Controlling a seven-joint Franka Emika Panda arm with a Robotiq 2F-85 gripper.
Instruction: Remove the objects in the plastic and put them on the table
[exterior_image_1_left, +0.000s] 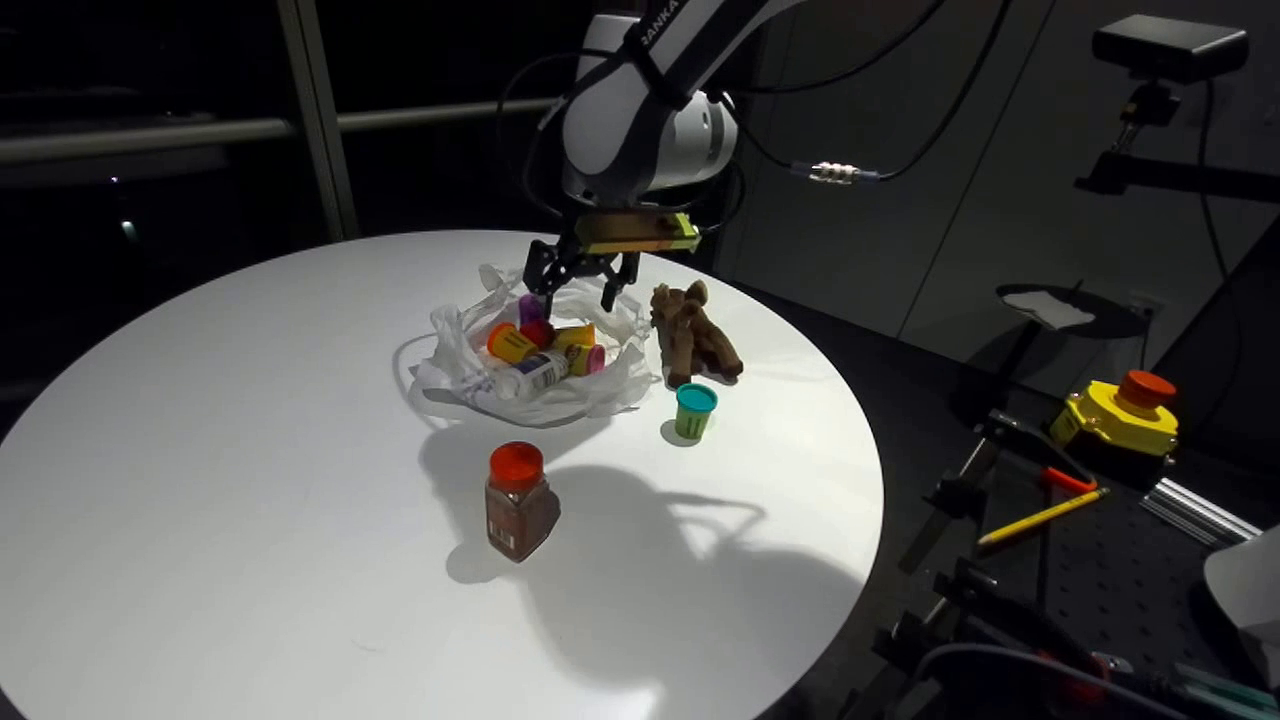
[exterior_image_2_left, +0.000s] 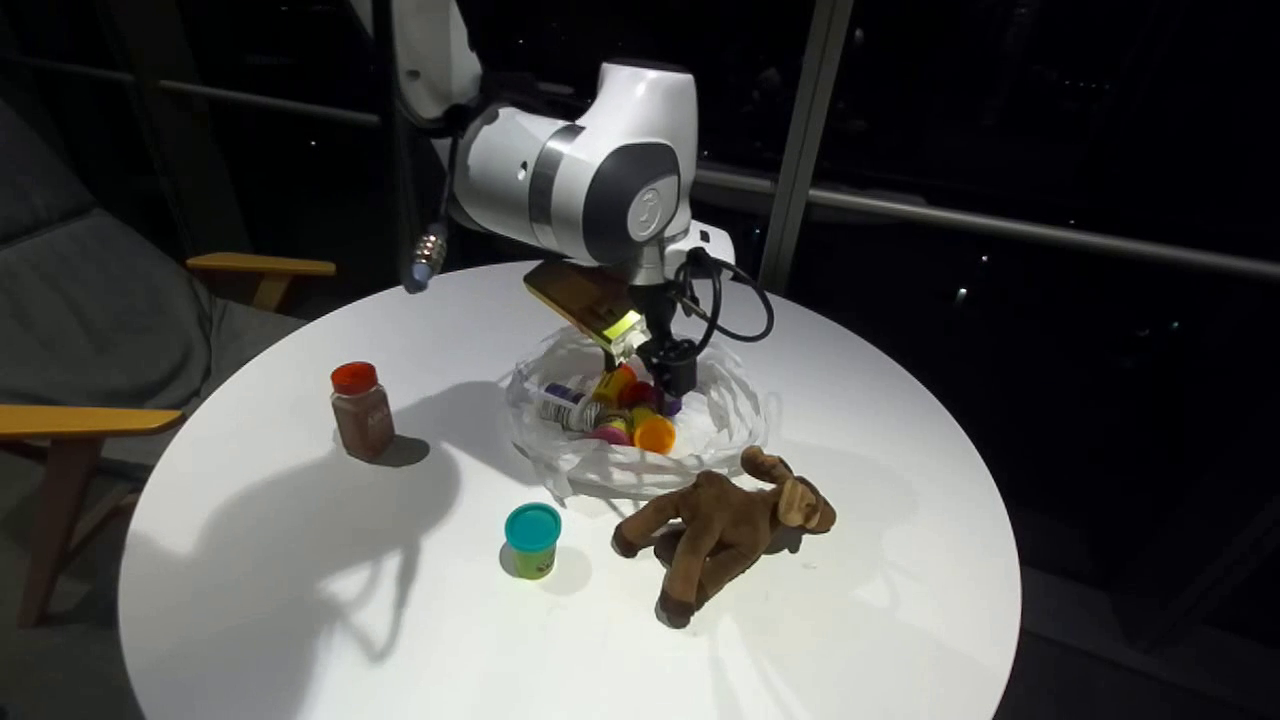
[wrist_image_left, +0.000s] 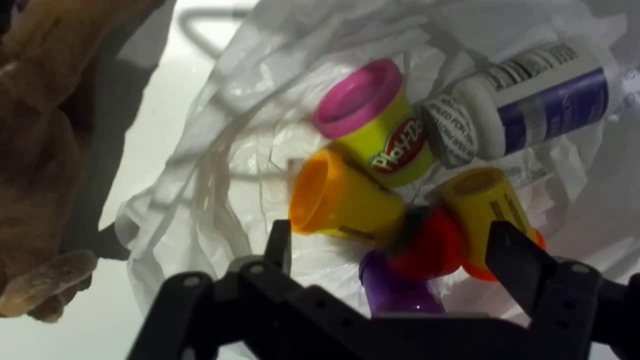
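My gripper hangs open over the plastic, a wrinkled white bag lying spread on the round white table. Its fingers straddle a red ball without holding anything. Inside the bag, the wrist view also shows a purple cup partly hidden by the gripper, an orange-rimmed yellow cup, another yellow cup, a pink-lidded cup and a white bottle. Outside it are the brown plush animal, a teal-lidded cup and the red-capped bottle.
The plush animal lies close beside the bag. Beyond the table's edge there is a chair with wooden armrests. A yellow box with a red button and a camera on a stand also appear off the table.
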